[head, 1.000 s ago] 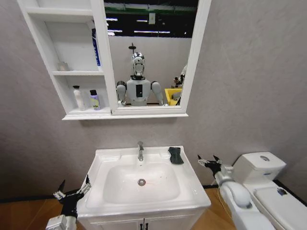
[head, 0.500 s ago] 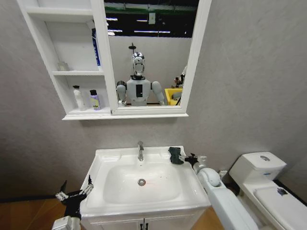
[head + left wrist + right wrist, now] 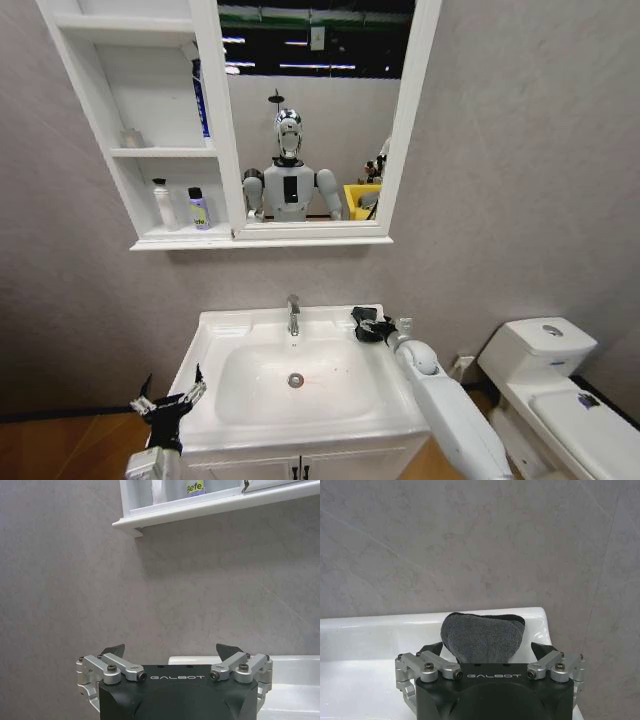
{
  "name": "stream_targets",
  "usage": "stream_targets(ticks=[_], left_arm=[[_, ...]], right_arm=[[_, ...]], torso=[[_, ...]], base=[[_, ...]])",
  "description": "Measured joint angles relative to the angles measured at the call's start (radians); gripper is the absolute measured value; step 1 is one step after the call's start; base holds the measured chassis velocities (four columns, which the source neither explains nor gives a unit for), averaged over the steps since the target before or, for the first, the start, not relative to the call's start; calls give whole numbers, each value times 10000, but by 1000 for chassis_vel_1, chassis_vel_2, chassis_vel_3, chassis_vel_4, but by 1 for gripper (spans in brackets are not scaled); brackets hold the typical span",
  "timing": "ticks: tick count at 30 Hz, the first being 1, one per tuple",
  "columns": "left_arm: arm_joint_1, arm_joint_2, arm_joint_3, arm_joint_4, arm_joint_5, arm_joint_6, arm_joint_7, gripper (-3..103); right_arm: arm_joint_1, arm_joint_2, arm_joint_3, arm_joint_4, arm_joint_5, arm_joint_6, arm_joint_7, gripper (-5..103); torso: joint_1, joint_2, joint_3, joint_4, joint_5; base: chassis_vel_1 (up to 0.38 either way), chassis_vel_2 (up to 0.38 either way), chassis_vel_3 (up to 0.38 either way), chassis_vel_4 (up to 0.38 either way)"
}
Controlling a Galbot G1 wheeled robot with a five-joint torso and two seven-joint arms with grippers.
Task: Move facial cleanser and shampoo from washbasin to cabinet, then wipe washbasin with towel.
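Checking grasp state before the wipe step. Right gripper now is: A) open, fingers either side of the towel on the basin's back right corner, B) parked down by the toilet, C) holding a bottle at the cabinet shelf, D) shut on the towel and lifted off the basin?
A: the right gripper is open, its fingers flanking the towel, which lies on the washbasin rim at its back right corner.
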Motion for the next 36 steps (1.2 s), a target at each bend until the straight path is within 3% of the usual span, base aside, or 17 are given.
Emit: stream_targets(ticks=[7,12,13,15,16,17,18,28,33,35,36], left_arm=[[47,0,151,13,17,9,-18,100],[26,-10,165,27,16,5,-36,100],[26,-10,165,27,16,5,-36,100],[26,-40,198,29,20,-12,-40,100],[26,-40,198,29,20,-12,-40,100],[45,-45,199,34,21,-34,-44,100],[65,-46,198,37,22,-61,-46,100],[99,-27,162,2,28,-87,-41,100],[122,-21,166,6,56,-116,-16,100],[128,-5,190,65,80,-154,22,100],[128,-5,190,65,80,-154,22,100]], right_arm=[[68,-21,-25,-399,-73,1,-134,95],[174,-38,-133,-751,-125,163,-353,75],[174,-38,-133,-751,-125,163,-353,75],[366,42,-264,-1055,-211,284,-488,58],[366,42,-264,-1055,-211,284,-488,58],[398,51,-294,-1107,-220,290,-513,48],[429,72,-309,-1161,-225,296,-525,45],[489,114,-295,-1319,-240,313,-618,41],[426,37,-254,-1147,-248,263,-639,55],[425,15,-247,-1134,-254,259,-640,71],[425,15,-247,-1134,-254,259,-640,71]], torso=[[0,0,-1,-2,0],[0,1,0,-2,0],[0,1,0,-2,0],[0,0,0,0,0],[0,0,0,0,0],[-1,1,0,-1,0],[-1,1,-1,-2,-1],[-1,0,0,-1,0],[-1,1,-1,-1,1],[-1,0,0,-1,1],[-1,0,0,-1,1]], base=[[0,0,0,0],[0,0,0,0],[0,0,0,0],[0,0,0,0],[0,0,0,0],[0,0,0,0],[0,0,0,0],[0,0,0,0],[0,0,0,0],[0,0,0,0],[0,0,0,0]])
